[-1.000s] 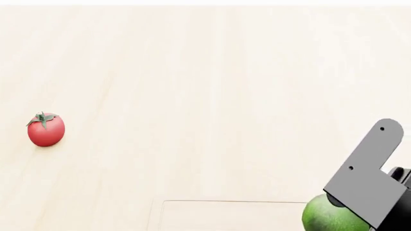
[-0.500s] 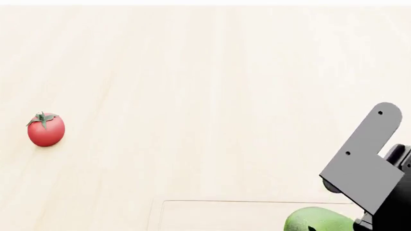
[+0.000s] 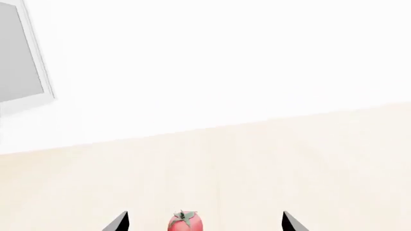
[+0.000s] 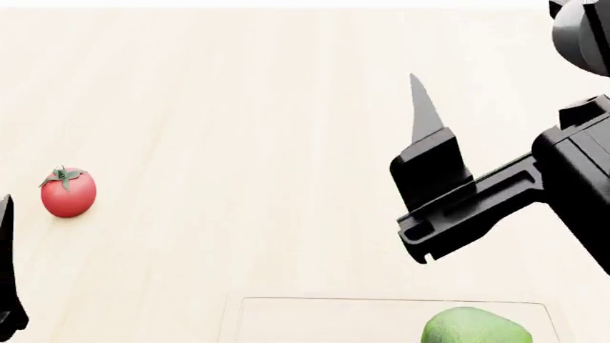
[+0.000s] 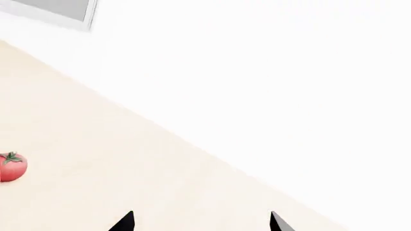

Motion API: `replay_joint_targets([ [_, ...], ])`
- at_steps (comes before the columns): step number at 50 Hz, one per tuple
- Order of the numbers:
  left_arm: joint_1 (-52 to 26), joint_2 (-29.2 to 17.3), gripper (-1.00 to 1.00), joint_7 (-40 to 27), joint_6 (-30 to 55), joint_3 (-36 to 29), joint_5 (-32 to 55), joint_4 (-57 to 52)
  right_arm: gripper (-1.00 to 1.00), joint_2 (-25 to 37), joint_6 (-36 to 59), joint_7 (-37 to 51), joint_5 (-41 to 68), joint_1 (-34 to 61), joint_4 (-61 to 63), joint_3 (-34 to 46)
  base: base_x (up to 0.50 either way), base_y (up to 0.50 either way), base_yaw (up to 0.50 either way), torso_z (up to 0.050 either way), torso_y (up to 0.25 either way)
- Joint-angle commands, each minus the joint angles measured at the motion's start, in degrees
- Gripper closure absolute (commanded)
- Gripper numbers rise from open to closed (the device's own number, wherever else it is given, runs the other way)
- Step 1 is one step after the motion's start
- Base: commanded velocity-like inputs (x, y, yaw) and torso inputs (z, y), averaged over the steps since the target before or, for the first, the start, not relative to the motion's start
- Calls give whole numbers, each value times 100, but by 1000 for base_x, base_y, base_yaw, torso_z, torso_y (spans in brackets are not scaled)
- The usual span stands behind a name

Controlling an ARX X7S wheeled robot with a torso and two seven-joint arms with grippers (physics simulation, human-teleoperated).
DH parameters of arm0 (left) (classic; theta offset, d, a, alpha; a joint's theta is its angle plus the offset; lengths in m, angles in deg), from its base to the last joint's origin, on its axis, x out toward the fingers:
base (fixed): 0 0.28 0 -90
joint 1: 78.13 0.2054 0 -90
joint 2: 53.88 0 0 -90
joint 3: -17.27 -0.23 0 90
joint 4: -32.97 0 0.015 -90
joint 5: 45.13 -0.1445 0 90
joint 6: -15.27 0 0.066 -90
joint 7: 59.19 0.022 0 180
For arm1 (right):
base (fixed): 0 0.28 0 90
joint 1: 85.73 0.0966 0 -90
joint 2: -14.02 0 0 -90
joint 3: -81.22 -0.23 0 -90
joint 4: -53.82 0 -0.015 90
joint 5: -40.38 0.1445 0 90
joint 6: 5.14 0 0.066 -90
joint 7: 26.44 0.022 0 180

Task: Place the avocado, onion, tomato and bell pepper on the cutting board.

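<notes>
The avocado (image 4: 475,326) lies on the pale cutting board (image 4: 315,318) at the head view's bottom edge. My right gripper (image 5: 201,224) is open and empty, raised well above the board, with one finger (image 4: 419,118) pointing up in the head view. The tomato (image 4: 68,191) sits on the table at the left, and it also shows in the right wrist view (image 5: 11,166). My left gripper (image 3: 204,224) is open, with the tomato (image 3: 186,222) ahead between its fingertips and apart from them. A dark sliver of the left gripper (image 4: 6,279) shows at the head view's left edge. The onion and bell pepper are out of view.
The pale wood table (image 4: 286,107) stretches to a white wall at the back. A grey framed panel (image 3: 19,53) hangs on that wall, and it also shows in the right wrist view (image 5: 57,7).
My right gripper has risen up and away from the avocado, which stays on the board. My left gripper has come into the head view's left edge.
</notes>
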Motion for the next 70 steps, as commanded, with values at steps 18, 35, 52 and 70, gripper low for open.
replay_joint_targets([
  [18, 754, 1625, -100, 2789, -182, 544, 3474, 2894, -100, 333, -1682, 1917, 564, -1826, 1135, -755, 0, 0, 0, 0, 0],
  [35, 1652, 2799, -100, 3765, 99, 1010, 4499, 5051, -100, 756, -2218, 1802, 636, -2530, 1445, -1111, 0, 0, 0, 0, 0],
  [52, 2479, 3538, -100, 4420, 574, 1193, 5208, 6844, -100, 920, -2401, 1985, 956, -2605, 1697, -1241, 0, 0, 0, 0, 0],
  [70, 2994, 4043, -100, 4788, 958, 1310, 5534, 7962, -100, 1200, -2549, 1935, 1180, -2743, 1836, -1455, 0, 0, 0, 0, 0],
])
